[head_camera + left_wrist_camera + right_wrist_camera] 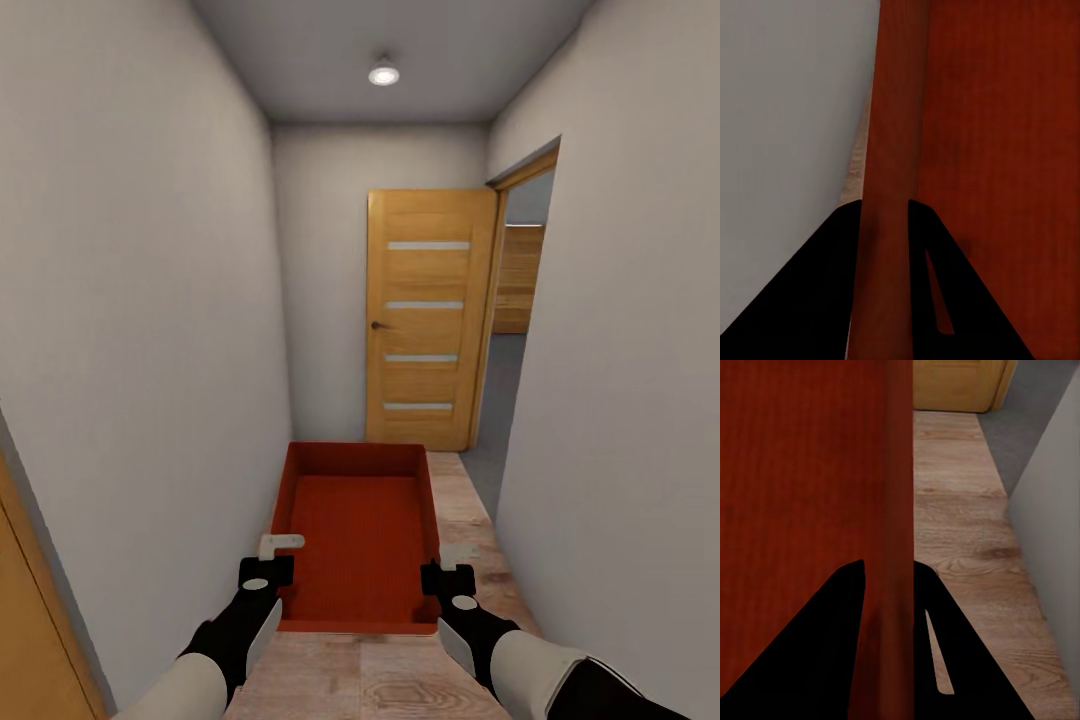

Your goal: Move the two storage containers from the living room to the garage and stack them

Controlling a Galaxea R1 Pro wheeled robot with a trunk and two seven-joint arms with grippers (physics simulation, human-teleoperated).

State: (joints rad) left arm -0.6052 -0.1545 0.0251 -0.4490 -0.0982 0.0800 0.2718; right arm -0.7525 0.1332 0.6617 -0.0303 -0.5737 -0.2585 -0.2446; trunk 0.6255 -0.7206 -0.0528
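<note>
Your left gripper (268,572) and right gripper (447,577) each pinch a long side wall of the open orange-red rectangular plastic container (360,530), one finger inside, one outside. It hangs level between them over the light wood plank floor (400,680). You're mid-carry in a narrow hallway. Next: roll past the open oak door (428,320); the grey floor beyond is probably the garage.

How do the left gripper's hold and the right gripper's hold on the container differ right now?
The left gripper clamps the storage container's left wall, close beside the hallway wall; the right gripper clamps its right wall, with wood floor beside it. Both straddle a thin side wall near the container's near end, at about the same height.
</note>
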